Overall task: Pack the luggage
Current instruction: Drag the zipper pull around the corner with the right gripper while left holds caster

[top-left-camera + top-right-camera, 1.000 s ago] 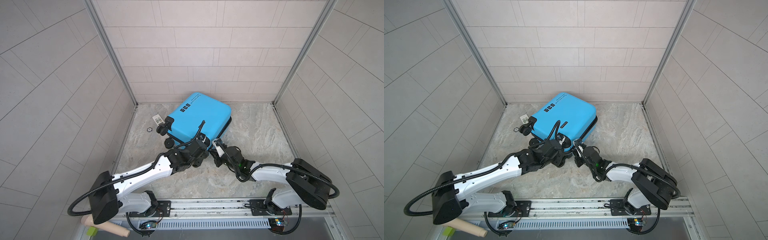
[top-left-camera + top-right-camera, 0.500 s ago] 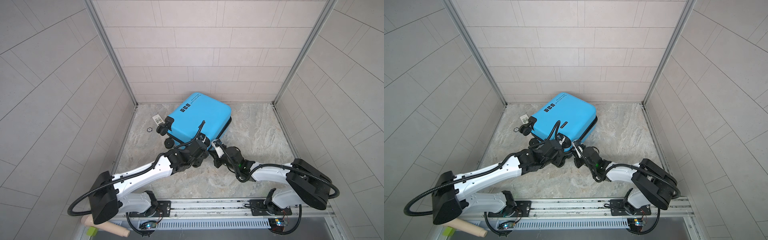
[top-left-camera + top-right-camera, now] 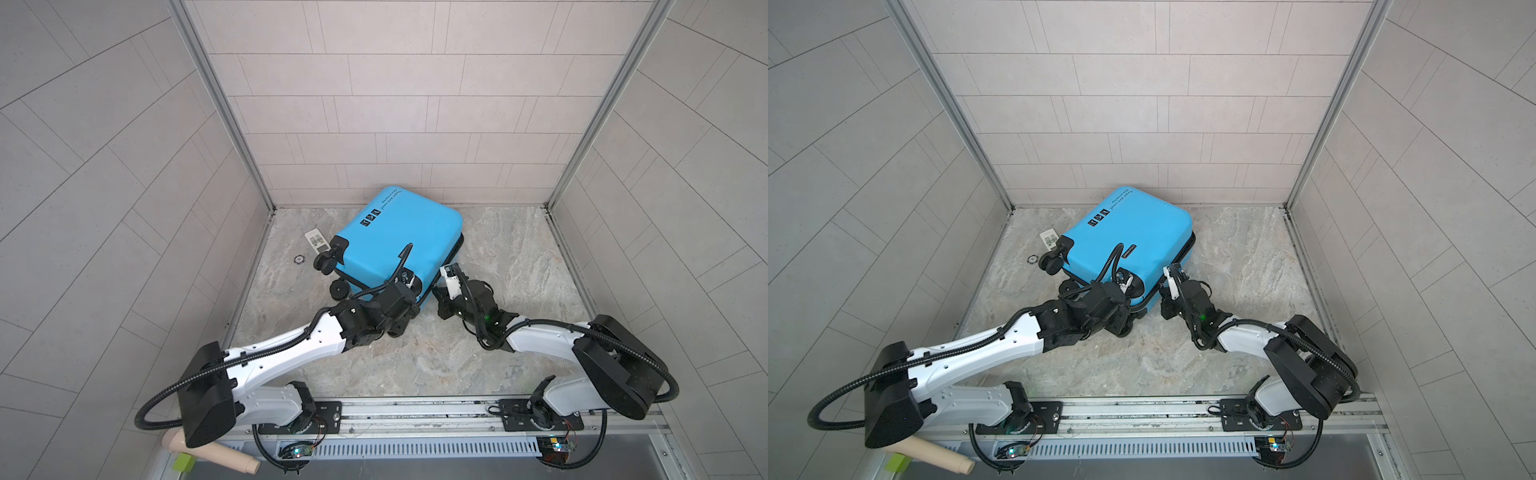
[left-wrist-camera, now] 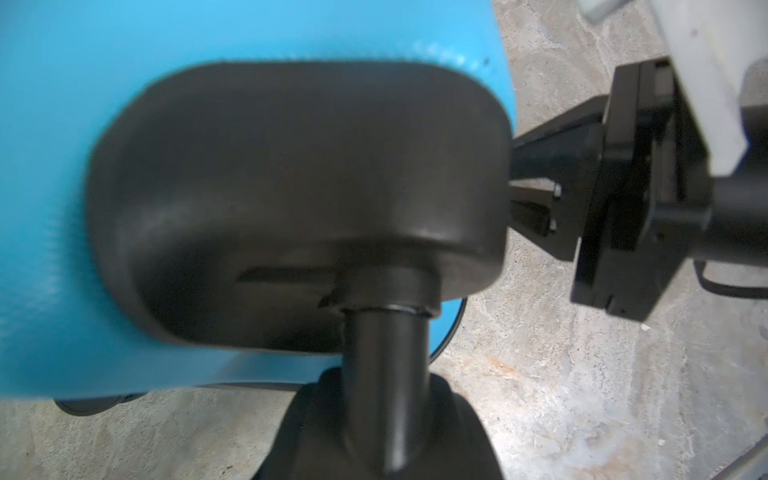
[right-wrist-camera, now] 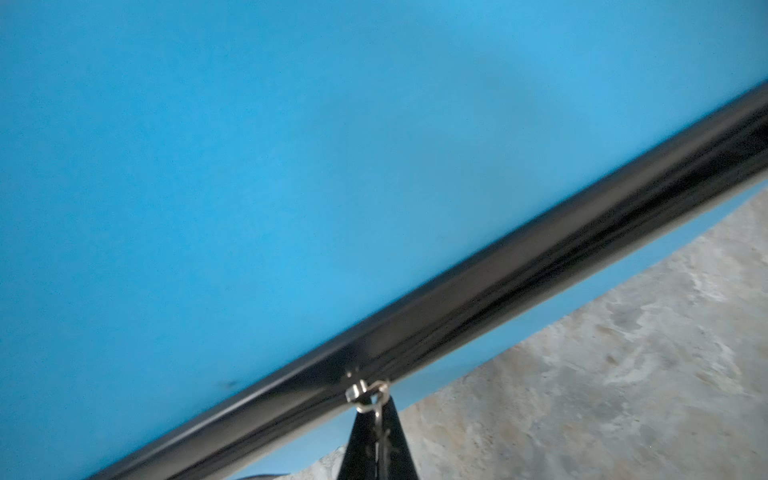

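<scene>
Currently you have: small bright-blue hard-shell luggage (image 3: pixel 399 237), flat by the grey marbled floor's (image 3: pixel 519 257) back edge; right gripper (image 5: pixel 376 444) pinching its silver zipper pull (image 5: pixel 365 392); left gripper (image 3: pixel 405 309) at a black caster (image 4: pixel 291 199), grip untellable.

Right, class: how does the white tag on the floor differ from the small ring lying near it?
The tag is rectangular, white with dark print; the ring is round and dark. The tag is larger, the ring tiny. Both lie flat, left of the luggage.

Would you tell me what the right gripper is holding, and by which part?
The right gripper pinches the luggage by its metal zipper pull.
</scene>
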You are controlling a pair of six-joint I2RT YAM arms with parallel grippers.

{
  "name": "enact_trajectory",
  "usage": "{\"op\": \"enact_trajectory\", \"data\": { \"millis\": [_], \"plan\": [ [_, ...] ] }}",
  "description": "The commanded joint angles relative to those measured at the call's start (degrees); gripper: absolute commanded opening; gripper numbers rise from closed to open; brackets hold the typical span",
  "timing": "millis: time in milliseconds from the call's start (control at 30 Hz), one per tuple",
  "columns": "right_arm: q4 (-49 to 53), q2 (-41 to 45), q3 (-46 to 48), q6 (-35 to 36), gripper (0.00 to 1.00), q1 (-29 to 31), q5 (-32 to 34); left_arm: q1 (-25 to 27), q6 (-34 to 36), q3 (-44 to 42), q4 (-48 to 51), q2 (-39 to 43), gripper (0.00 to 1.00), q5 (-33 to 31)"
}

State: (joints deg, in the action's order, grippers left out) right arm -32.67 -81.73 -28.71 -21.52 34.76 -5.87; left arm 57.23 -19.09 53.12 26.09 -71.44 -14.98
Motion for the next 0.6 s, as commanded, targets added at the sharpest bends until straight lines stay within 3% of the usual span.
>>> {"op": "enact_trajectory", "data": {
  "millis": [0,267,567],
  "plan": [
    [1.7,0.8,-2.3,-1.7,0.00,-4.8,4.7,1.1,0.0,3.9,-3.3,5.6,0.00,-0.6],
    [6.1,-8.6,-15.3,0.0,0.00,-19.4,2.3,3.4,1.0,4.6,2.2,5.3,0.00,4.6],
    [11.9,-25.4,-40.0,0.9,0.00,-31.2,-4.2,4.5,1.6,2.7,7.8,8.4,0.00,11.6]
  ]
}}
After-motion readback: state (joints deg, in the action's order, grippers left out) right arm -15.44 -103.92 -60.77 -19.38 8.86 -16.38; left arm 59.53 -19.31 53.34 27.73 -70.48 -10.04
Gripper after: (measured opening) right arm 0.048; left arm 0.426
